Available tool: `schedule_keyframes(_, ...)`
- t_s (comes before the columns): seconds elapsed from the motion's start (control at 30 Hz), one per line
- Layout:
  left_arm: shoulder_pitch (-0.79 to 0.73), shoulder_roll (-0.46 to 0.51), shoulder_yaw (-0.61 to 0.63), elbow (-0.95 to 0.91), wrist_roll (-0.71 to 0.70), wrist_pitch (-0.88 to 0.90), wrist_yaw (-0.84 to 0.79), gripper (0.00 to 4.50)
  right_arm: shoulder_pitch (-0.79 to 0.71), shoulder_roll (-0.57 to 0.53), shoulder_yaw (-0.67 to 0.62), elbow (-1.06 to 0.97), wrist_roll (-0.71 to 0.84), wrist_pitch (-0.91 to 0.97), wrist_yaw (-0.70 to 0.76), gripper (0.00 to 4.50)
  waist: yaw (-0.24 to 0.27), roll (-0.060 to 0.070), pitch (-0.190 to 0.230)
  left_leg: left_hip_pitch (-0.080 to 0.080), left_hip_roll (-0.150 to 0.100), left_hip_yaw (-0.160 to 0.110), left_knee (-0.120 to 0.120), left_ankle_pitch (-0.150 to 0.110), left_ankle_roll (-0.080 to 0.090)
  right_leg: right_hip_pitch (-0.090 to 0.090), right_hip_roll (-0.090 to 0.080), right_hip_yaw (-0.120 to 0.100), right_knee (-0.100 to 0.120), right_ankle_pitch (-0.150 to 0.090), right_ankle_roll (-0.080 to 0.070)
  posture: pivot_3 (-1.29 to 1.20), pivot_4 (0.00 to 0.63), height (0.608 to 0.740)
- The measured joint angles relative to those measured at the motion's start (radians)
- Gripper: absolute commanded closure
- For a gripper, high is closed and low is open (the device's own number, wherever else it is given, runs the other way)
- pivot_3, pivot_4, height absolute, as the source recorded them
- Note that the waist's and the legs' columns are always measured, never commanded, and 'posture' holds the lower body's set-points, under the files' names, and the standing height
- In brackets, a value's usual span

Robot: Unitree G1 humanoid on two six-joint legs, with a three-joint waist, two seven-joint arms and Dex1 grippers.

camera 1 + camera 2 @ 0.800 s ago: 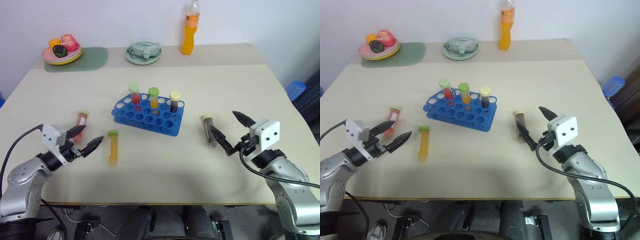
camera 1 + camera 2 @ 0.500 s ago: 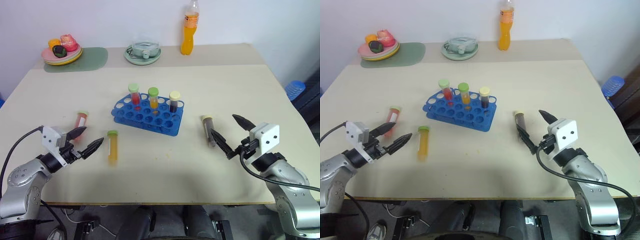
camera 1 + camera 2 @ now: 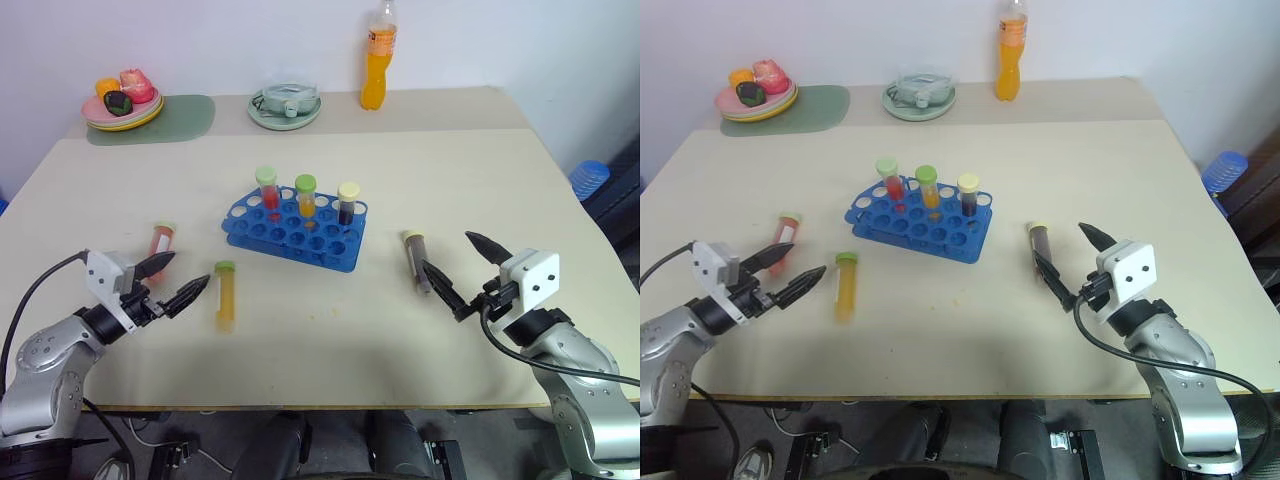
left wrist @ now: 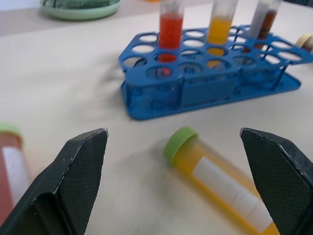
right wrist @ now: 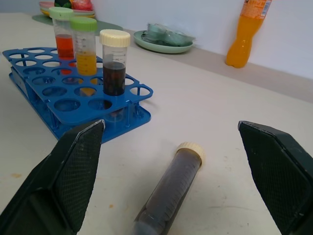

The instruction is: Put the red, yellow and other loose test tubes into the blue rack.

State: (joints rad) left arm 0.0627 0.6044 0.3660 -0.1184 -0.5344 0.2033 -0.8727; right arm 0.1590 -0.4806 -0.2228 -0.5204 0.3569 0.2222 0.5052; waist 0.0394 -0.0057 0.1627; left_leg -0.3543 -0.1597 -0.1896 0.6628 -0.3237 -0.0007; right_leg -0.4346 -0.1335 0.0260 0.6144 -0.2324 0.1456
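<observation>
Blue rack (image 3: 293, 232) holds three upright tubes mid-table; yellow tube (image 3: 226, 294), red tube (image 3: 161, 243) lie left, dark tube (image 3: 417, 260) right.

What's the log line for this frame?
left gripper: open, by yellow tube | right gripper: open, by dark tube | rack: three tubes | red tube: loose

Rack (image 3: 295, 230) mid-table, three tubes upright in it – two loose tubes (image 3: 225, 294) left, one (image 3: 418, 261) right.
</observation>
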Motion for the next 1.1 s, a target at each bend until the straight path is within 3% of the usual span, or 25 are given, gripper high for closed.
schedule_keyframes(0.2, -0.022, -0.009, -0.067, -0.086, -0.015, 0.010, -0.023, 0.05, -0.022, -0.013, -0.002, 0.003, 0.003, 0.044, -0.005, 0.00, 0.001, 0.000, 0.000, 0.000, 0.000, 0.000, 0.000, 0.000, 0.000, 0.000, 0.000, 0.000, 0.000, 0.000, 0.000, 0.00, 0.150, 0.740)
schedule_keyframes(0.3, -0.040, 0.004, -0.121, -0.118, -0.019, 0.009, -0.074, 0.05, -0.056, -0.032, 0.002, -0.022, 0.023, 0.177, -0.041, 0.00, 0.000, 0.000, 0.000, 0.000, 0.000, 0.000, 0.000, 0.000, 0.000, 0.000, 0.000, 0.000, 0.000, 0.000, 0.000, 0.00, 0.150, 0.740)
schedule_keyframes(0.43, -0.067, 0.014, -0.192, -0.100, -0.005, -0.001, -0.141, 0.05, -0.139, -0.070, 0.035, -0.050, 0.057, 0.414, -0.097, 0.00, -0.001, 0.001, 0.000, 0.000, 0.000, 0.000, 0.000, 0.000, 0.000, -0.001, 0.000, 0.000, 0.000, 0.000, -0.001, 0.00, 0.150, 0.740)
schedule_keyframes(0.53, -0.124, 0.011, -0.230, -0.041, 0.014, -0.044, -0.194, 0.05, -0.286, -0.134, 0.111, -0.073, 0.064, 0.682, -0.147, 0.00, 0.001, 0.001, 0.000, -0.001, 0.000, 0.000, 0.001, 0.000, -0.001, -0.001, 0.000, 0.000, 0.000, 0.001, -0.002, 0.00, 0.150, 0.740)
schedule_keyframes(0.8, -0.196, 0.001, -0.286, 0.047, 0.051, -0.114, -0.278, 0.05, -0.704, -0.074, 0.071, 0.065, 0.129, 1.307, -0.226, 0.00, -0.002, 0.000, 0.000, -0.004, 0.000, 0.001, 0.001, 0.000, 0.000, -0.003, 0.000, 0.000, -0.001, 0.001, -0.002, 0.00, 0.150, 0.740)
schedule_keyframes(1.1, -0.234, -0.023, -0.335, 0.059, 0.056, -0.144, -0.315, 0.05, -0.844, -0.070, 0.082, 0.292, 0.190, 1.386, -0.279, 0.00, -0.003, 0.000, 0.000, -0.004, 0.001, 0.001, 0.000, 0.000, 0.000, -0.004, -0.001, 0.000, -0.001, 0.002, -0.002, 0.00, 0.150, 0.740)
